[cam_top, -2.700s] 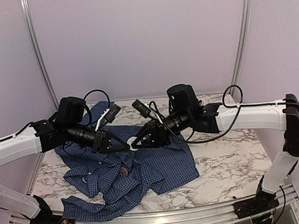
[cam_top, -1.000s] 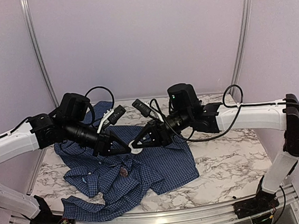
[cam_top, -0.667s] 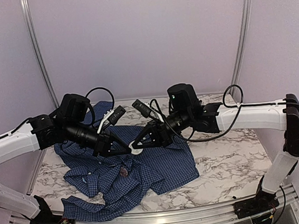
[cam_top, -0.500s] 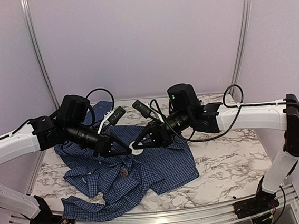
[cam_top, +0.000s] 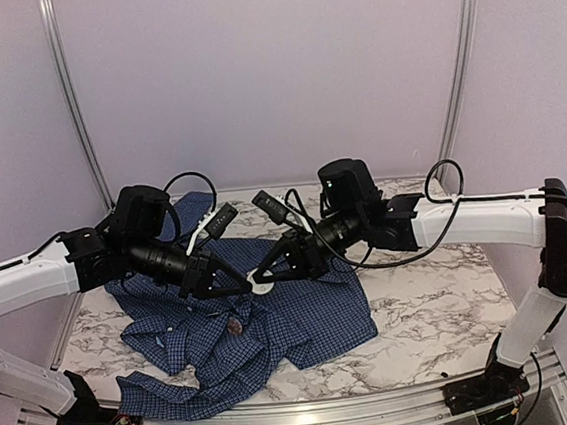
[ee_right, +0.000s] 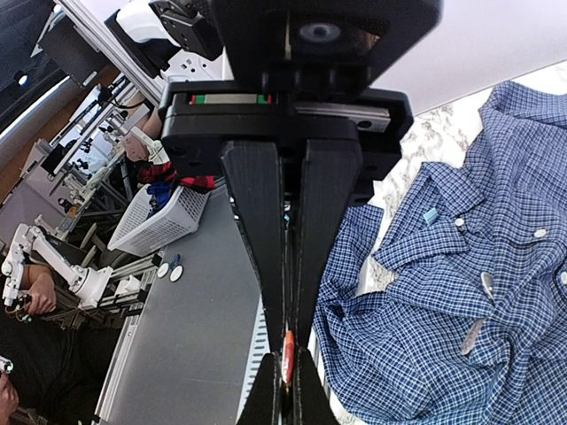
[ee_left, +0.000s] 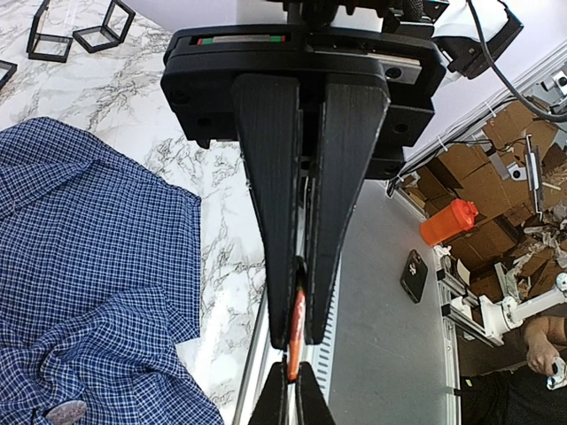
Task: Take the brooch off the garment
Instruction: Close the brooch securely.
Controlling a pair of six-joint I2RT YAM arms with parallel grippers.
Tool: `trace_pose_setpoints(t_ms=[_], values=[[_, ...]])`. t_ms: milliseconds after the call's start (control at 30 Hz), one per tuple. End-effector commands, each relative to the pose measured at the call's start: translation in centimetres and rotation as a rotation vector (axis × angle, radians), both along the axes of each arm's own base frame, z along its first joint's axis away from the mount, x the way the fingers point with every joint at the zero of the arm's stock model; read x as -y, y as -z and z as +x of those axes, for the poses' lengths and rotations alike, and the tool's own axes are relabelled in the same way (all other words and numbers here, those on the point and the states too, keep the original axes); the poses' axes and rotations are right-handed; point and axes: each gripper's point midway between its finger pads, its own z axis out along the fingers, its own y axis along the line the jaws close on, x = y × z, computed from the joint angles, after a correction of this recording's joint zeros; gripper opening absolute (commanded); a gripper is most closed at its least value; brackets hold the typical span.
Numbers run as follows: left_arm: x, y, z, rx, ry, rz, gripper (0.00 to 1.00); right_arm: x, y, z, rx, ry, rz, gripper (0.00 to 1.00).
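Note:
The garment (cam_top: 304, 316), a dark blue checked shirt, lies spread on the marble table. My left gripper (cam_top: 248, 288) and right gripper (cam_top: 261, 279) meet tip to tip just above its middle. Both are shut on one thin orange-red piece seen edge-on, the brooch (ee_left: 295, 354), which bridges the left gripper (ee_left: 299, 341) and the right fingertips (ee_left: 276, 398). The right wrist view shows the same brooch (ee_right: 288, 356) in the right gripper (ee_right: 285, 335), over the shirt (ee_right: 461, 292). A small reddish-brown round piece (cam_top: 236, 326) lies on the shirt front, apart from both grippers.
The marble table (cam_top: 443, 308) shows bare to the right of the shirt. Small black square frames (ee_left: 75, 35) stand at the far side. The metal rail of the table's front edge (cam_top: 314, 423) runs close below the shirt's hem.
Both grippers have stayed shut and tip to tip. The left wrist has shifted a little and the meeting point drifted slightly right. The reddish-brown piece on the shirt has not moved.

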Motion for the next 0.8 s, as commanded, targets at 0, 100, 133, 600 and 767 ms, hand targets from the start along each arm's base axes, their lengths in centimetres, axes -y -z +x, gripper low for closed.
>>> trace_pose_setpoints(t_ms=[0,100,133,600,767], values=[[0.6,-2.7,-0.2,0.034,0.014,-0.113,0.0,-0.6,-1.3,0.4,0.071,0.043,0.028,0.0],[0.6,-2.7,0.1,0.034,0.002,-0.119,0.0,-0.8,-1.3,0.7,0.074,0.058,0.025,0.0],[0.6,-2.7,0.1,0.029,0.001,-0.121,0.0,-0.8,-1.2,0.7,0.076,0.061,0.026,0.0],[0.4,-3.7,0.3,-0.005,-0.004,-0.197,0.0,-1.2,-1.3,1.2,0.096,0.093,0.025,0.0],[0.4,-3.9,0.3,-0.036,0.0,-0.233,0.0,-1.3,-1.4,1.4,0.103,0.105,0.028,0.0]])
